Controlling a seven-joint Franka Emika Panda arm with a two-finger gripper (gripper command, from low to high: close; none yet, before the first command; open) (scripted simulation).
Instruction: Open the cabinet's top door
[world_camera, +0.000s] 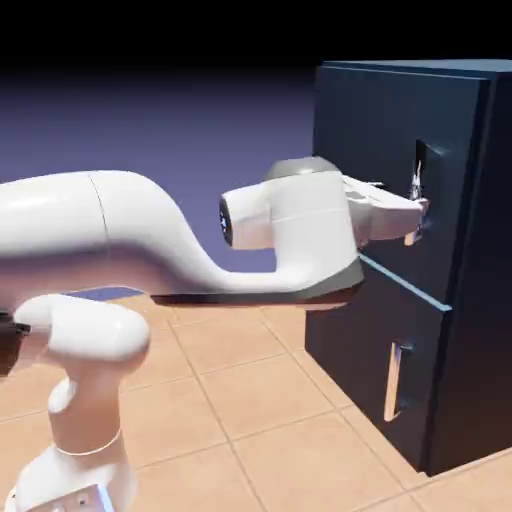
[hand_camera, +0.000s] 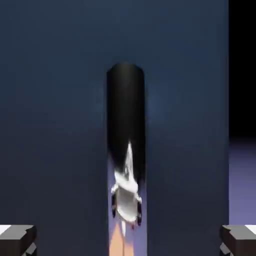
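A white robot arm (world_camera: 130, 230) reaches level across the tiled floor (world_camera: 250, 400) toward the dark navy cabinet (world_camera: 470, 330), its gripper (world_camera: 415, 215) at the vertical silver handle (world_camera: 418, 190) of the top door (world_camera: 385, 160). The door sits shut, flush with the cabinet's front, above a second door (world_camera: 375, 350) with its own handle (world_camera: 397, 380). The fingers stand wide apart; in the hand view the handle (hand_camera: 126, 125) rises squarely between the two grey fingertips (hand_camera: 17, 239), with nothing clamped yet. From the side it is unclear whether the fingers already straddle the bar or stop just short of it. To do this step well, the hand should probably ease forward until the bar lies well between the fingers, stay centred on it, close firmly, and only then pull outward along the door's swing rather than straight back.
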